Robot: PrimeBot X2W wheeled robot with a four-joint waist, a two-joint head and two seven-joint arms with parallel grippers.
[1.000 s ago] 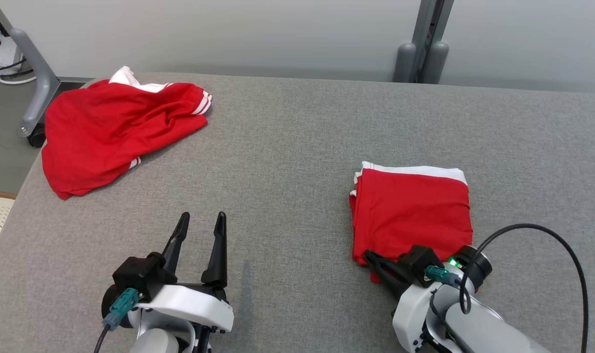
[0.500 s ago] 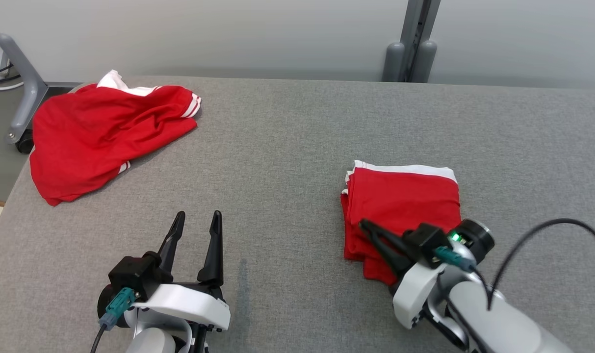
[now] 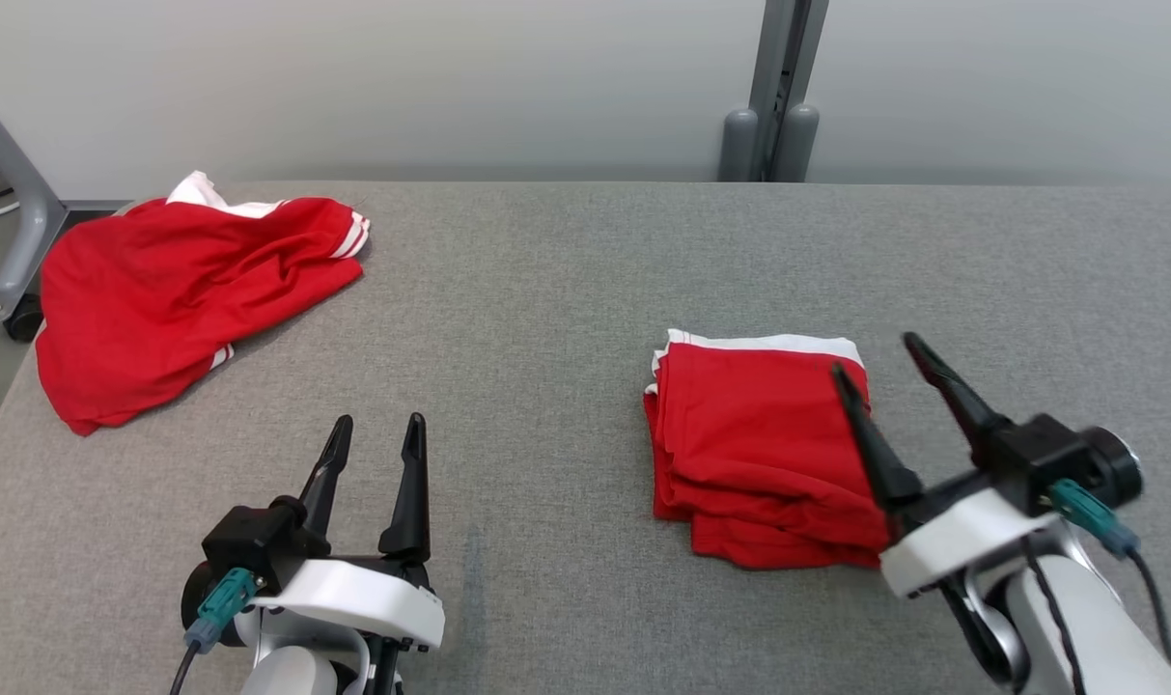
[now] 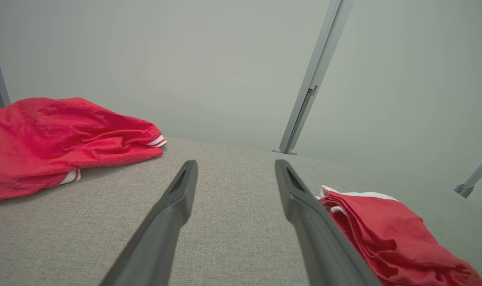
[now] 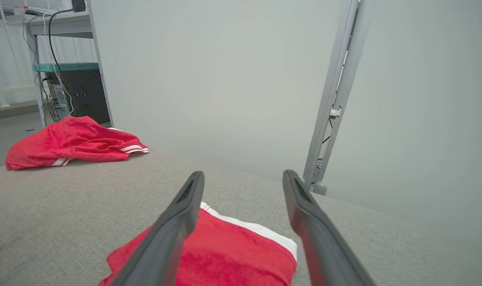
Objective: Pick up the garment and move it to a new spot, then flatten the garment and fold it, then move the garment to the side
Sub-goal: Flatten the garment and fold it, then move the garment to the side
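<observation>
A red garment with a white band lies folded into a neat stack on the grey table, right of centre; it shows too in the left wrist view and the right wrist view. My right gripper hangs open just above the stack's right edge, with nothing between its fingers. My left gripper stands open over bare table at the lower left, well clear of the stack. A second red garment with white stripes lies crumpled at the far left corner.
The grey table ends at a pale wall with a grey post behind. A metal stand leg stands off the table's left edge. A desk with cables and a computer sits beyond the crumpled garment.
My right gripper has let go of the folded garment, opened and lifted up and to the right of it. The head camera has shifted. The left gripper has stayed put.
</observation>
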